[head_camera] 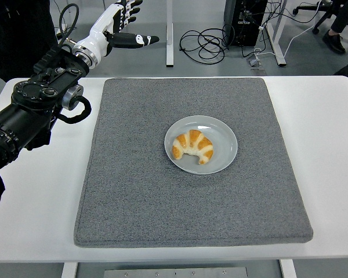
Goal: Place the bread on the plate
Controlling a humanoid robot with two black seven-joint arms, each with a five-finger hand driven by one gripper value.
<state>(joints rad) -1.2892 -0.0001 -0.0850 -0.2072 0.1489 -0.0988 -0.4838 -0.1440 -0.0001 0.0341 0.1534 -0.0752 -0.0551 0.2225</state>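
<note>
1. Now the bread [192, 146], a golden crescent roll, lies inside the grey plate [223, 139], a little left of its middle, and nothing touches it.

2. My left robot hand [117, 24] hangs high at the upper left, over the far edge of the white worktop [330, 145] and well apart from the plate; its fingers are spread loose and it holds nothing, the thumb [134, 40] pointing right.

3. My right arm does not show anywhere.

4. By my reading the placing itself is done: the roll sits wholly within the rim, with no part over the edge onto the grey mat [162, 202] beneath.

5. What is left, as I judge it, is the retreat, and doing that well means carrying my arm [37, 107] out along the left side, high above the mat, so that neither wrist nor elbow sweeps across the plate.

6. Keep the fingers relaxed on the way; curling them serves nothing with no load.

7. One risk I see: the black cable [64, 17] looping off my wrist near the worktop's back edge could snag if I swing wide, so a short, slow path suits best.

8. Cables, desk legs and a dark-clothed person stand behind the worktop, clear of the work.
</note>
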